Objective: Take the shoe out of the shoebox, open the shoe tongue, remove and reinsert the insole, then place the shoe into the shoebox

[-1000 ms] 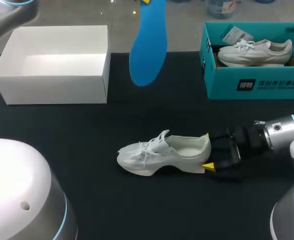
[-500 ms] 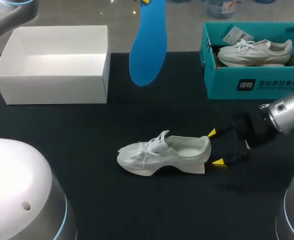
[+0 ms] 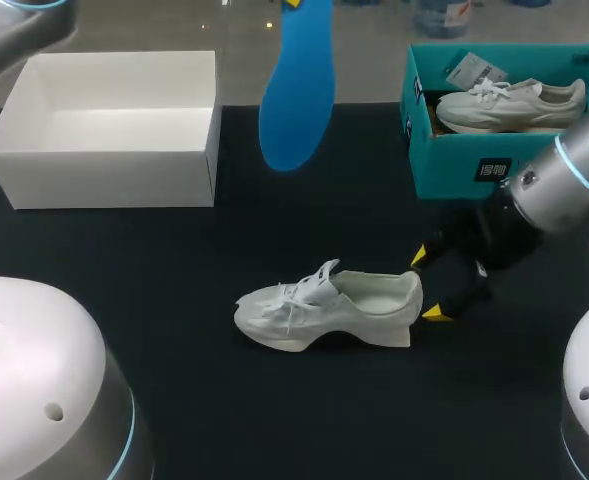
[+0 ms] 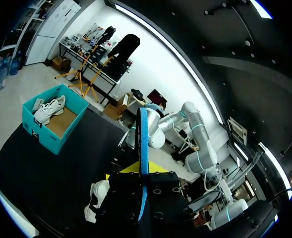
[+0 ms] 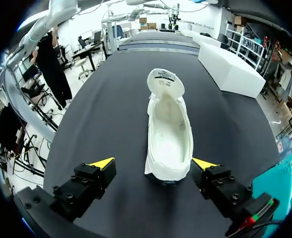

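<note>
Near the middle of the black table the white shoe stands on its sole, and the right gripper is spread wide just behind the heel, clear of it. Up above the far edge, the left gripper pinches the blue insole, which hangs wide end down between the white box and the teal box.

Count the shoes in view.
2: one shoe on the table ahead of the right tool; a second shoe inside the teal box. Others may be hidden there.
</note>
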`<action>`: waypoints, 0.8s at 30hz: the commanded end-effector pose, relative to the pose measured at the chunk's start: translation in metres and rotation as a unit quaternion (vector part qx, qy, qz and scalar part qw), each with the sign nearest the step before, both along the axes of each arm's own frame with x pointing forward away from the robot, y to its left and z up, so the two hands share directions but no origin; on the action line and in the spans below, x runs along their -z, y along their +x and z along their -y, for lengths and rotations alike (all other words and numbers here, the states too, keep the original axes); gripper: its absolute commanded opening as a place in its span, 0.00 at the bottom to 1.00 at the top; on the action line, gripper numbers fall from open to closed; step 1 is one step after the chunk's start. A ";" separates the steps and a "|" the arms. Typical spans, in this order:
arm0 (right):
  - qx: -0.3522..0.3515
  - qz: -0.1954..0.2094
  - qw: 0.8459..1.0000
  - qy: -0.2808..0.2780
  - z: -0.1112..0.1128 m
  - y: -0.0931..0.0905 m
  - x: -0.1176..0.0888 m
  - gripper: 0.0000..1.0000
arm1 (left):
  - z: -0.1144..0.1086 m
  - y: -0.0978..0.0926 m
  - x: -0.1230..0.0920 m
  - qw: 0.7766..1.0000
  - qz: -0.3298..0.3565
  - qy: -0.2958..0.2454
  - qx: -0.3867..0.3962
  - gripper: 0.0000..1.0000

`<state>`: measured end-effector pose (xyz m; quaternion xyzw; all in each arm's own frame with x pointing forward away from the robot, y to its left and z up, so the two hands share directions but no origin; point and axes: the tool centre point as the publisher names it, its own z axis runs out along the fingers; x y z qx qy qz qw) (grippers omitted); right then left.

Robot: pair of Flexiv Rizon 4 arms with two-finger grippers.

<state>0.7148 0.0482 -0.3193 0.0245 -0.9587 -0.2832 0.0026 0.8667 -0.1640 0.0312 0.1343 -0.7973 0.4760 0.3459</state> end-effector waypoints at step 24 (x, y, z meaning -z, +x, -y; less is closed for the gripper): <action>0.025 0.025 0.982 -0.185 0.016 -0.011 -0.040 1.00 | 0.000 0.001 0.001 1.000 0.000 -0.001 0.001 0.00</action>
